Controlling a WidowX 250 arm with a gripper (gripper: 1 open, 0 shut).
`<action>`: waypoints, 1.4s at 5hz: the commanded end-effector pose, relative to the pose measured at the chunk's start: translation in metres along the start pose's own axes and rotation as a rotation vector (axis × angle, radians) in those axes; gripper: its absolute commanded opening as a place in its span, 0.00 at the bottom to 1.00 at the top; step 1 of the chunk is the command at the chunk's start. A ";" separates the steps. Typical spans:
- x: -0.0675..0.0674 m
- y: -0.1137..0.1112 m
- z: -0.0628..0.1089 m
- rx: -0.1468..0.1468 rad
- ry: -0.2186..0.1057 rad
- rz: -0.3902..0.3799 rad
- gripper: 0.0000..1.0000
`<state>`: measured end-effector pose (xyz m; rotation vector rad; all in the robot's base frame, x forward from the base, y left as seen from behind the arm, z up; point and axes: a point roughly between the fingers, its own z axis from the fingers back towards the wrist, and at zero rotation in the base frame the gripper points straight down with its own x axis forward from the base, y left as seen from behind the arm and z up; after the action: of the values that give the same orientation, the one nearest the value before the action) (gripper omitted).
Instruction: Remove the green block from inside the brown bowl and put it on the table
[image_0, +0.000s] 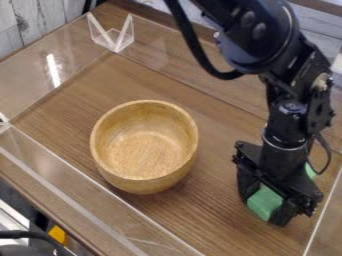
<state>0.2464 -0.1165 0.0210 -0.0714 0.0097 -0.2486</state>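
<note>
The green block (267, 206) rests low on the table (160, 215) at the right, outside the brown bowl (144, 145). My gripper (279, 197) points straight down over the block, with its black fingers (249, 186) close on either side and no gap showing. One green end pokes out at the front and a sliver (314, 170) shows behind the fingers. The bowl stands to the left of the gripper, upright, with nothing inside it.
Low clear plastic walls (80, 205) edge the tabletop at the front, left and back. A clear folded plastic piece (114, 35) stands at the far left corner. The black arm (254, 40) reaches in from the top.
</note>
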 end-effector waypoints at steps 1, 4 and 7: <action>0.011 0.005 0.023 -0.001 -0.051 0.022 1.00; 0.010 0.020 0.072 0.041 -0.116 0.146 1.00; -0.014 0.052 0.074 0.051 -0.172 0.264 1.00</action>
<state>0.2424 -0.0580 0.0793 -0.0324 -0.1105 0.0218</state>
